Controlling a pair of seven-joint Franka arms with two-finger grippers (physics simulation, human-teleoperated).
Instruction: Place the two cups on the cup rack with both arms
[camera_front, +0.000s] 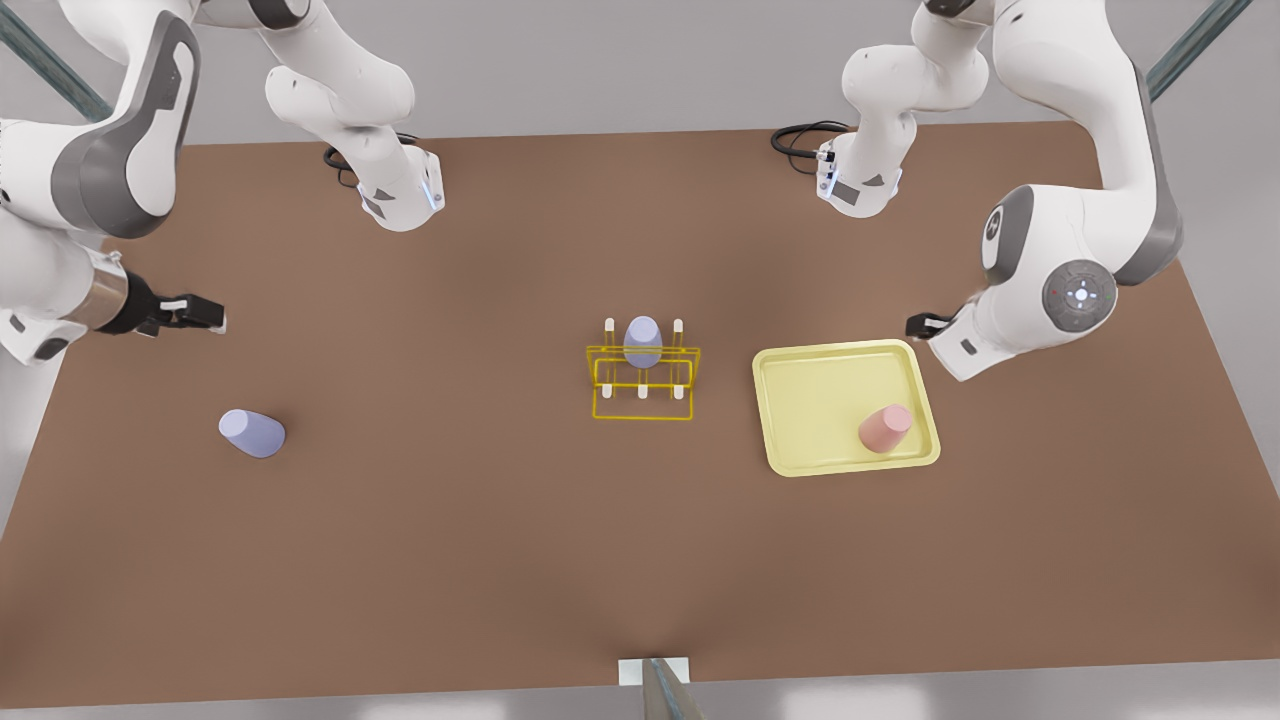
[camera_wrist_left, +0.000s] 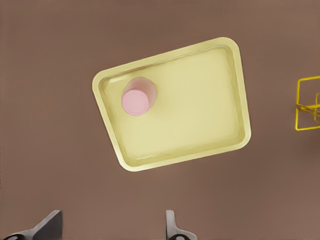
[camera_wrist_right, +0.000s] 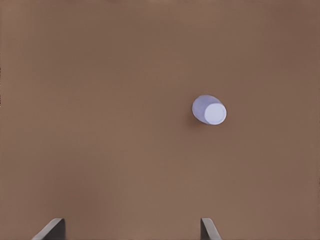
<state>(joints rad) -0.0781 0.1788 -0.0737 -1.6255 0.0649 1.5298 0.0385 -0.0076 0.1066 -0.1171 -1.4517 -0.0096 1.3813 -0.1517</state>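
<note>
Over on the front view's right, the left gripper (camera_front: 918, 325) hovers beside the pale tray (camera_front: 800, 375), fingers spread wide (their tips (camera_wrist_left: 172, 227) frame the wrist view); the pink cup (camera_front: 885, 428) stands on that tray. Across the table, the right gripper (camera_front: 205, 314) hangs wide open too; the lavender cup (camera_front: 252, 433) sits well apart from it. Centrally, the yellow rack (camera_front: 643, 378) carries what seems another lavender cup (camera_front: 642, 341).

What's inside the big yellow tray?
One pink cup stands upside down in the yellow tray, near one corner. The rest of the tray floor is bare. Whatever might be under the cup is hidden.
</note>
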